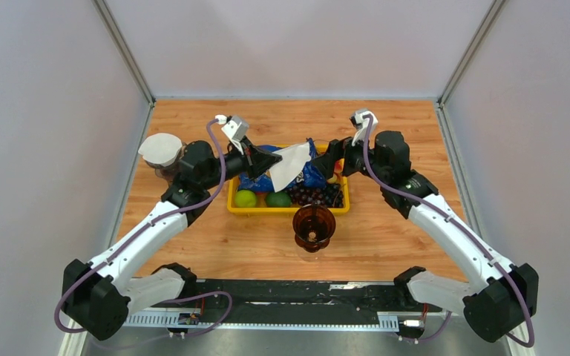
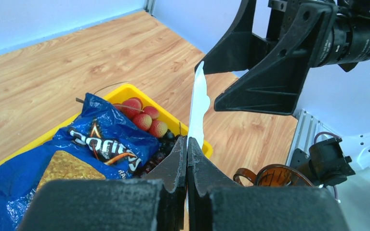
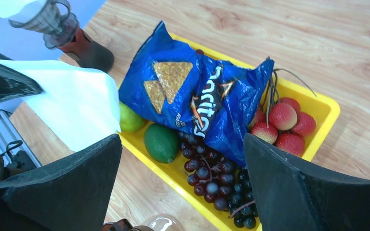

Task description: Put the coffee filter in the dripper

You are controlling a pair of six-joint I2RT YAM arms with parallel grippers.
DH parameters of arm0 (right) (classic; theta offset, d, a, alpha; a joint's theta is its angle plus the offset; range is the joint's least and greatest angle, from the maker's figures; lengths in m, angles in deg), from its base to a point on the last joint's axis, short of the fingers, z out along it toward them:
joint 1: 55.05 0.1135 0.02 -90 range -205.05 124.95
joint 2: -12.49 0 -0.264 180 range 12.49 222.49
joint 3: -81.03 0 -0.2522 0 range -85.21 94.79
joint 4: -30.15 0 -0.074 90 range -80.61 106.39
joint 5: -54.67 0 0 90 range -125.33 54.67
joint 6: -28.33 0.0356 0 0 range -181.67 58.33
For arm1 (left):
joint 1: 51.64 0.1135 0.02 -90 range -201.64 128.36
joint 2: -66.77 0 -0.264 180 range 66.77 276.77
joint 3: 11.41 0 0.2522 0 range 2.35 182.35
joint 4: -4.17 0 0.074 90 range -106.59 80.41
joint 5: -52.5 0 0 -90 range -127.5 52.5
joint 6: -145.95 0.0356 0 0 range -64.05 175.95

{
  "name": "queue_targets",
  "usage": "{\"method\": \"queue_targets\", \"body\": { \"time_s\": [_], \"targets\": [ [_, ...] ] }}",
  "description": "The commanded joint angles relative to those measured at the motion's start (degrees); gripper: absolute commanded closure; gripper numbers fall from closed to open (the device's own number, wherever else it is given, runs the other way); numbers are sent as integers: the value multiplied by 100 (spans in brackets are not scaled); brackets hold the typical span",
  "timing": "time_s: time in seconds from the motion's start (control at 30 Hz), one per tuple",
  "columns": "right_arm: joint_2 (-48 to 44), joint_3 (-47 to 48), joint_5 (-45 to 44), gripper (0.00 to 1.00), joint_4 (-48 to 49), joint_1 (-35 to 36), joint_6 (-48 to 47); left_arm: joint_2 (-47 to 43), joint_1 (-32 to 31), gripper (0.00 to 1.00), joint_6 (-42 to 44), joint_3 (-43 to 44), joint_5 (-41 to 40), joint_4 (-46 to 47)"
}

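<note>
A white paper coffee filter (image 1: 293, 165) hangs in the air over the yellow tray (image 1: 288, 211). My left gripper (image 1: 274, 159) is shut on its left edge. In the left wrist view the filter (image 2: 198, 103) shows edge-on, rising from the closed jaws of the left gripper (image 2: 188, 144). My right gripper (image 1: 323, 161) is open and empty, just right of the filter, its jaws wide apart. In the right wrist view the filter (image 3: 72, 106) is at the left of the right gripper (image 3: 182, 139). The amber glass dripper (image 1: 313, 226) stands on the table in front of the tray and is empty.
The tray holds a blue Doritos bag (image 3: 197, 96), limes (image 3: 161, 142), dark grapes (image 3: 209, 175) and red lychees (image 3: 284, 120). A second dripper stand topped with white filters (image 1: 161, 151) stands at the left. A black rail (image 1: 289, 293) runs along the near edge.
</note>
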Motion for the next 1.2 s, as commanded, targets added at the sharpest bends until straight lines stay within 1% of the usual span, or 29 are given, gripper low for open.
{"method": "queue_targets", "body": {
  "time_s": [0.0,0.1,0.3,0.4,0.67,0.83,0.97,1.17],
  "targets": [
    [-188,-19,284,0,471,1,153,-169,-16,100,-25,22,173,276],
    [-162,-23,349,0,519,3,104,-193,-20,100,-48,20,176,297],
    [-218,-137,-472,0,513,-1,54,-222,-23,100,-37,28,136,281],
    [-228,-160,-597,0,523,-1,81,-232,-20,100,-31,35,147,271],
    [46,68,233,0,594,6,146,-209,-22,100,-54,41,230,302],
    [33,48,825,1,677,0,146,-217,-19,100,-46,39,224,254],
    [-80,-30,937,1,741,-1,153,-210,-19,100,-30,46,233,253],
    [-137,-86,871,0,863,6,146,-176,-15,100,-67,69,583,287]
  ]
}}
